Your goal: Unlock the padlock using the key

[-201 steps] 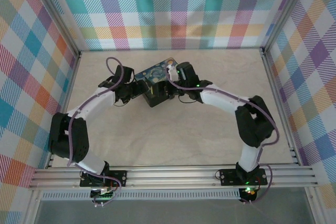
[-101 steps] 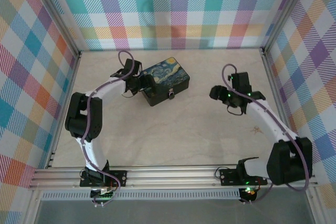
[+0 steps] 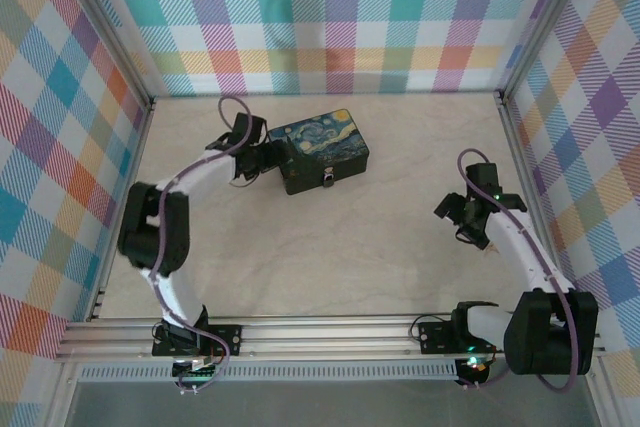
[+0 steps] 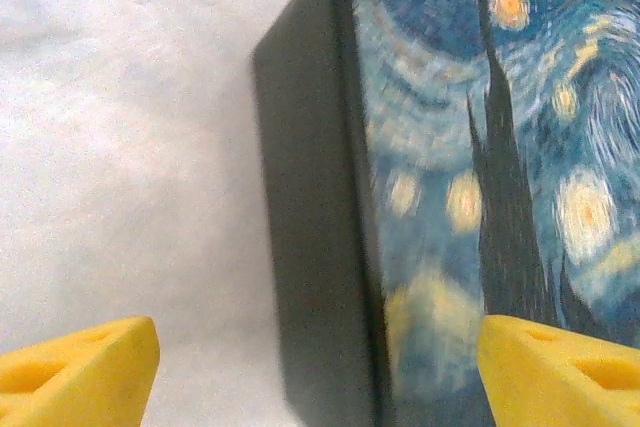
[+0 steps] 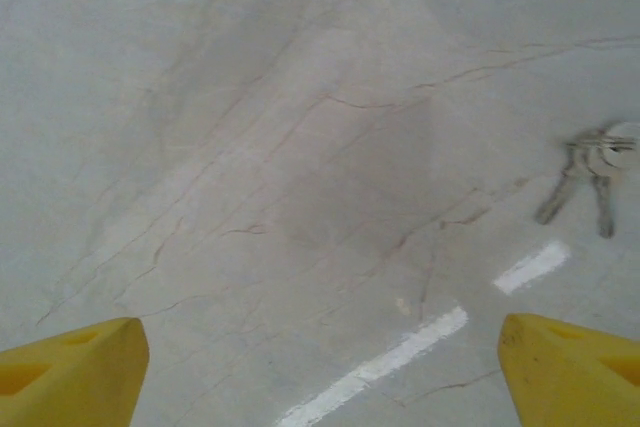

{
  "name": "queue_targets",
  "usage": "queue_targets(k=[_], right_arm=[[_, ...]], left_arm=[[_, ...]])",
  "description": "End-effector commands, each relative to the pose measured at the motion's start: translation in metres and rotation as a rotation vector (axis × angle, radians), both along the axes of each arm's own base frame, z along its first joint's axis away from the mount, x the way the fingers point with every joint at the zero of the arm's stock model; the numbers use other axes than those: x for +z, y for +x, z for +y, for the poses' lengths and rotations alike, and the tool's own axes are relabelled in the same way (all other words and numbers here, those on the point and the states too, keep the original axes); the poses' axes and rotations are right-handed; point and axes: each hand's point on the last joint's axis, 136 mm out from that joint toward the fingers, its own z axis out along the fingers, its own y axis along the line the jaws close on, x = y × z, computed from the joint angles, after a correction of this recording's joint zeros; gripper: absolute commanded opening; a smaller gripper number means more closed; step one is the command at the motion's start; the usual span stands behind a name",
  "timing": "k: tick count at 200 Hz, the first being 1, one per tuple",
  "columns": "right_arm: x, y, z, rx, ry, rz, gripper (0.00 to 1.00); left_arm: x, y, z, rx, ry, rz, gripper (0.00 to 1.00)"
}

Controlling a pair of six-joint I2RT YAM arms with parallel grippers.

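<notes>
A dark starry-night tin box lies at the back of the table. The tiny padlock hangs on its front wall. My left gripper is at the tin's left end. In the left wrist view it is open, one yellow finger over the table and the other over the painted lid, with the tin's dark side wall between them. My right gripper hovers open over bare table at the right. The key, on a small ring, lies flat ahead and to its right.
Plaid walls with metal frame rails close in the table on three sides. White tape marks lie on the marbled tabletop under my right gripper. Open tabletop stretches between the arms.
My right arm has swung away from the tin to the table's right side, over the key's area. My left gripper stays at the tin's left end. The tin has shifted slightly right.
</notes>
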Motion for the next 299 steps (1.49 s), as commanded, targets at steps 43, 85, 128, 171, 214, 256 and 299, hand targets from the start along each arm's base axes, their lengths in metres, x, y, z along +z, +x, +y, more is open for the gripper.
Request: queue_targets(k=[43, 85, 128, 171, 214, 256, 299], right_arm=[[-0.033, -0.026, -0.046, -0.218, -0.026, 0.129, 0.77], [-0.039, -0.037, -0.067, -0.307, -0.055, 0.153, 0.77], [-0.026, -0.032, -0.086, -0.347, -0.094, 0.144, 0.8], [-0.029, -0.033, -0.096, -0.383, -0.103, 0.134, 0.82], [-0.046, -0.035, -0.094, -0.373, -0.1, 0.142, 0.79], [-0.048, -0.019, -0.09, -0.305, -0.066, 0.106, 0.73], [-0.066, -0.015, -0.089, -0.324, 0.043, 0.126, 0.66]], left_arm=[[0.02, -0.074, -0.028, -0.113, 0.068, -0.032, 0.84], [0.034, -0.089, -0.023, -0.134, 0.067, -0.057, 0.84], [0.038, -0.097, -0.017, -0.154, 0.095, -0.049, 0.84], [0.039, -0.102, -0.009, -0.182, 0.166, -0.017, 0.85], [0.029, -0.112, 0.004, -0.176, 0.21, 0.033, 0.85], [0.035, -0.109, 0.005, -0.171, 0.222, 0.062, 0.85], [0.056, -0.096, -0.003, -0.16, 0.193, 0.038, 0.85]])
